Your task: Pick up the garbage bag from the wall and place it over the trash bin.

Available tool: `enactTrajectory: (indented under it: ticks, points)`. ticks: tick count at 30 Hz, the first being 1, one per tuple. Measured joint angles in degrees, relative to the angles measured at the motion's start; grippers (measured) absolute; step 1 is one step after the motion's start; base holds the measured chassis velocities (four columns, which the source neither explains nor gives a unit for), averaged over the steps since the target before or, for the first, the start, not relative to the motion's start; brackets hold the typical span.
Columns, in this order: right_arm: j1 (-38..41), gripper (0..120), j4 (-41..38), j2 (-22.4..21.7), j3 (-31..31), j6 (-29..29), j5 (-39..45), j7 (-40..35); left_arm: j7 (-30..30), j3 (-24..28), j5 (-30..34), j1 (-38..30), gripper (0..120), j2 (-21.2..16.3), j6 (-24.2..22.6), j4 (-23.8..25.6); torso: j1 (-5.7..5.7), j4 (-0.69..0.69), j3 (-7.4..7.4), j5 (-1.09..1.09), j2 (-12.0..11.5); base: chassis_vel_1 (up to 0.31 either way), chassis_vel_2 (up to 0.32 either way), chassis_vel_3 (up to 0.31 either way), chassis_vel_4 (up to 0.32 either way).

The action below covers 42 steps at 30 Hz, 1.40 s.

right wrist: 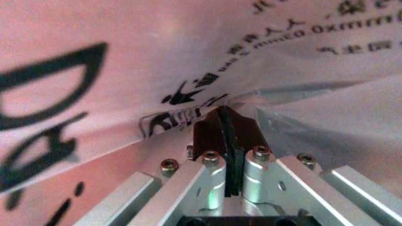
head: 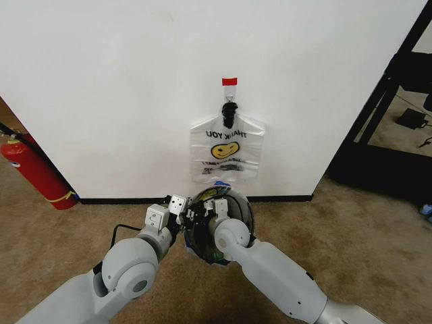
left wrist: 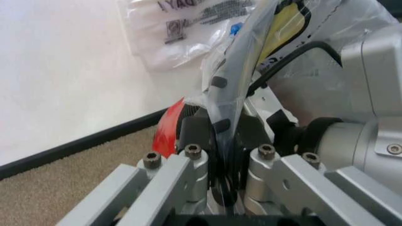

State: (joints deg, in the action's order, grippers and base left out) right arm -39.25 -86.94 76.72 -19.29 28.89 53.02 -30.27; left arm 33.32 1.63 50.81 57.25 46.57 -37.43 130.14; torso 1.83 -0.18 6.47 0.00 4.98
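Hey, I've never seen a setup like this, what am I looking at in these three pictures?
This is a wheeled robot with two grey arms. The wide picture comes from a camera on its head, looking down at carpet and a plain white wall. The two close-ups come from cameras on its wrists. Both arms reach over a small round trash bin. The left hand and the right hand are each pinched shut on a thin translucent printed plastic garbage bag at the bin. Another white smiley-face bag hangs from a black hook under a red tape strip. A red fire extinguisher stands at the left.
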Motion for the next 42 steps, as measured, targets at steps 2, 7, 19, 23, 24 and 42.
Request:
enactTrajectory:
  ticks: [2, 7, 19, 23, 24, 42]
  points:
    - [-0.20, 0, 0.19, -0.17, 0.00, 0.06, -0.07, 0.05, -0.01, -0.01, 0.09, 0.08, 5, 0.01, 0.00, 0.16, 0.00, 0.00, 0.00, 0.00, 0.00, 0.000, 0.000, 0.000, 0.000]
    - [-0.44, 0, 0.92, 0.13, -0.04, -0.02, -0.74, 0.32, -0.06, -0.01, 0.24, 0.38, 5, 0.02, -0.05, 0.38, 0.00, 0.00, 0.00, 0.00, 0.00, 0.000, 0.000, 0.000, 0.000]
    - [-1.90, 12, -3.94, -1.75, 0.44, 0.15, -0.41, -0.13, 0.88, -0.05, 4.19, -0.61, 5, -0.23, -0.45, -2.47, 0.00, 0.00, 0.00, 0.00, 0.00, 0.000, 0.000, 0.000, 0.000]
    - [-2.80, 30, -7.79, -3.29, 0.93, 0.64, 1.18, -0.49, 1.85, -0.17, 7.81, -1.66, 5, -0.26, -0.94, -5.07, 0.00, 0.00, 0.00, 0.00, 0.00, 0.000, 0.000, 0.000, 0.000]
    - [-3.05, 32, -8.75, -3.65, 1.18, 0.82, 1.68, -0.66, 2.10, -0.21, 8.47, -1.95, 5, -0.21, -1.04, -5.78, 0.00, 0.00, 0.00, 0.01, 0.00, 0.000, 0.000, 0.000, 0.000]
    - [-13.95, 93, -30.46, -17.28, 11.65, 2.59, 9.03, 1.69, 6.34, -0.97, 21.17, -6.02, 5, 3.53, -2.75, -17.33, 0.00, 0.00, 0.00, -0.01, 0.00, 0.000, 0.000, 0.000, 0.000]
